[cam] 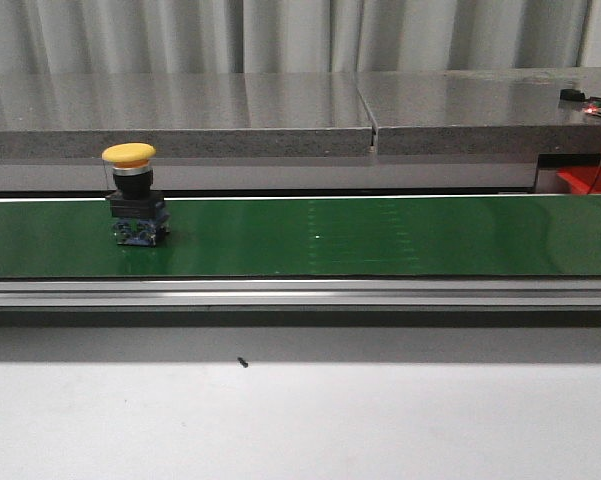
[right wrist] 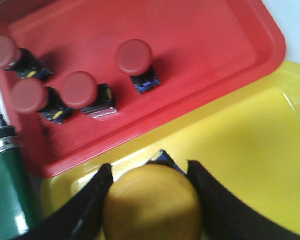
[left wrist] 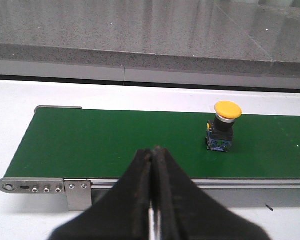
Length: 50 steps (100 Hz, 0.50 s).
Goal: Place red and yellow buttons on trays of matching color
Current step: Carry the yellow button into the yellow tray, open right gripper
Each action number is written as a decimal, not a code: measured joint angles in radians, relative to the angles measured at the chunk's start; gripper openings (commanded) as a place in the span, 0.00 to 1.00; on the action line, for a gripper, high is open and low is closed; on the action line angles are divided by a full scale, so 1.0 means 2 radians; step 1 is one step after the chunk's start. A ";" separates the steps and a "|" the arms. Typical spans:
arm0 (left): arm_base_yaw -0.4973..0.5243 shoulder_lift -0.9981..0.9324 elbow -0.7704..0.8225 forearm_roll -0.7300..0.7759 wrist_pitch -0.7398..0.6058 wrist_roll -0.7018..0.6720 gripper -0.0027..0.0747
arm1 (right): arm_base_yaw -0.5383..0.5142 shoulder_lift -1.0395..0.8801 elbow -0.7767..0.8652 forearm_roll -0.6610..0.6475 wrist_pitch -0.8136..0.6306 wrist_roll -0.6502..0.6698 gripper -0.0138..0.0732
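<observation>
A yellow button (right wrist: 152, 205) sits between the fingers of my right gripper (right wrist: 149, 167), which is shut on it just over the yellow tray (right wrist: 239, 140). Beside that tray lies the red tray (right wrist: 199, 40), holding several red buttons (right wrist: 134, 57). Another yellow-capped button (cam: 132, 192) stands upright on the green conveyor belt (cam: 380, 235), toward its left. In the left wrist view this button (left wrist: 223, 125) is ahead and to one side of my left gripper (left wrist: 153, 150), which is shut and empty over the belt's near edge. Neither gripper shows in the front view.
A grey stone ledge (cam: 280, 115) runs behind the belt. A red corner of a tray (cam: 585, 180) shows at the far right. The belt's metal end bracket (left wrist: 45, 186) and roller (right wrist: 5, 200) are close to the grippers. White tabletop (cam: 300, 420) lies in front.
</observation>
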<state>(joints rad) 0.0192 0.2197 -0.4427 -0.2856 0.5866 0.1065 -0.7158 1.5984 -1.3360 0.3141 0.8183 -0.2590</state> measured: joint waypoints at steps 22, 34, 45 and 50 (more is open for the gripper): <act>0.000 0.000 0.000 0.000 0.000 0.000 0.01 | -0.027 0.046 0.000 -0.009 -0.006 0.001 0.35; 0.000 0.000 0.000 0.000 0.000 0.000 0.01 | -0.031 0.072 0.000 -0.013 -0.009 0.001 0.35; 0.000 0.000 0.000 0.000 0.000 0.000 0.01 | -0.031 0.093 0.000 -0.013 -0.012 0.001 0.35; 0.000 0.000 0.000 0.000 0.000 0.000 0.01 | -0.031 0.101 0.000 -0.013 -0.013 0.001 0.35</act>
<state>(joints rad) 0.0192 0.2197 -0.4427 -0.2856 0.5866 0.1065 -0.7775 1.7997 -1.3360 0.2886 0.7930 -0.2568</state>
